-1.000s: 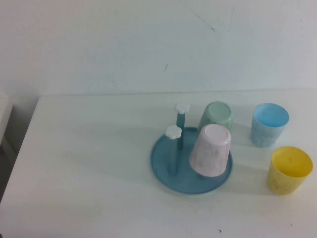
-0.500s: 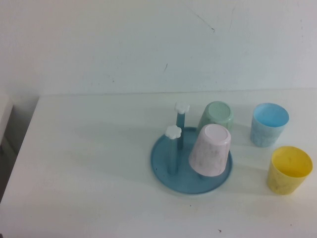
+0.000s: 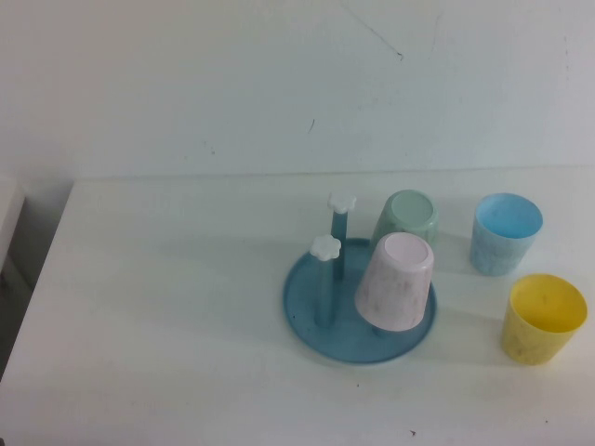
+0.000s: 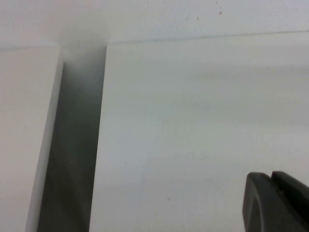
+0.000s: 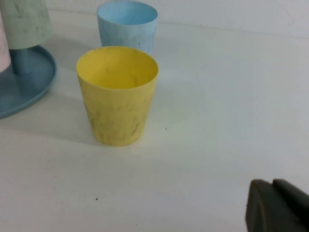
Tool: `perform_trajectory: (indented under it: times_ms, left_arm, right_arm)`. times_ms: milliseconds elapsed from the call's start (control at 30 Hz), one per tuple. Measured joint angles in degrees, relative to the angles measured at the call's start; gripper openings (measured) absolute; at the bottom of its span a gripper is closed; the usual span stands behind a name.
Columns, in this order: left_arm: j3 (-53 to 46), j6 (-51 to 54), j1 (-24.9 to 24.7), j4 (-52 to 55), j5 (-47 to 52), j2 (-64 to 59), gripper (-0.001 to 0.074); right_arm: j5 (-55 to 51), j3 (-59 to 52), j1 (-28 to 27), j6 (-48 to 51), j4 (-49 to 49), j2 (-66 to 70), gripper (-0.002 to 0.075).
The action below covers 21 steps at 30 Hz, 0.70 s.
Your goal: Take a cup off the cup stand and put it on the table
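Observation:
The light blue cup (image 3: pixel 507 232) stands upright on the white table (image 3: pixel 167 307) to the right of the cup stand; it also shows in the right wrist view (image 5: pixel 127 26). The round blue cup stand (image 3: pixel 307 311) holds an upturned pink cup (image 3: pixel 397 282) and an upturned pale green cup (image 3: pixel 406 218); two pegs with white flower knobs (image 3: pixel 342 202) are bare. My right gripper (image 5: pixel 273 182) is shut and empty, well above the table, apart from the cups. My left gripper (image 4: pixel 271 176) is shut and empty near the table's left edge. Neither arm shows in the high view.
A yellow cup (image 3: pixel 543 318) stands upright at the front right, near the light blue cup; it also shows in the right wrist view (image 5: pixel 117 94). A dark gap (image 4: pixel 72 145) separates the table's left edge from another white surface (image 4: pixel 24 135).

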<state>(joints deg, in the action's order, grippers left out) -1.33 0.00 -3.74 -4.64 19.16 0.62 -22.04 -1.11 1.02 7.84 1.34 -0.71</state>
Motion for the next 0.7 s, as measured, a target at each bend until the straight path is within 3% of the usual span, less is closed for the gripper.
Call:
perform_trajectory:
  times_ms: [700]
  left_arm:
    - [0.0,0.0,0.0,0.0,0.0,0.02,-0.0002]
  right_arm:
    - [0.0,0.0,0.0,-0.46,-0.34,0.0,-0.0003]
